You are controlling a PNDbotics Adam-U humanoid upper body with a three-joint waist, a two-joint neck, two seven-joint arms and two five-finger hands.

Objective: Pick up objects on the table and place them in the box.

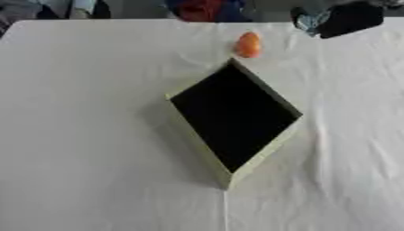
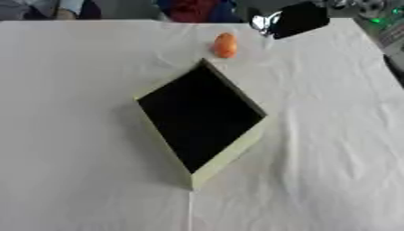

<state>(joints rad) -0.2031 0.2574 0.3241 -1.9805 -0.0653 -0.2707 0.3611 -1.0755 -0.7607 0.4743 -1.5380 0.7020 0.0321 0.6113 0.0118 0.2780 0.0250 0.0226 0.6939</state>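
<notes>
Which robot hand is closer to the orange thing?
Right. The right hand is held high above the table, right of the orange thing, not touching. The left hand is not in view.

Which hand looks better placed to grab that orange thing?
Probably the right hand: it shows at the far right, well above and to the right of the orange thing. The left hand is out of view.

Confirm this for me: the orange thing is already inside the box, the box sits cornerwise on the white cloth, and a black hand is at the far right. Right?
Not quite. The orange thing is not inside the box; it lies on the white cloth just beyond the box's far corner, as the left eye view shows. The box does sit cornerwise, and the black hand is at the far right.
</notes>
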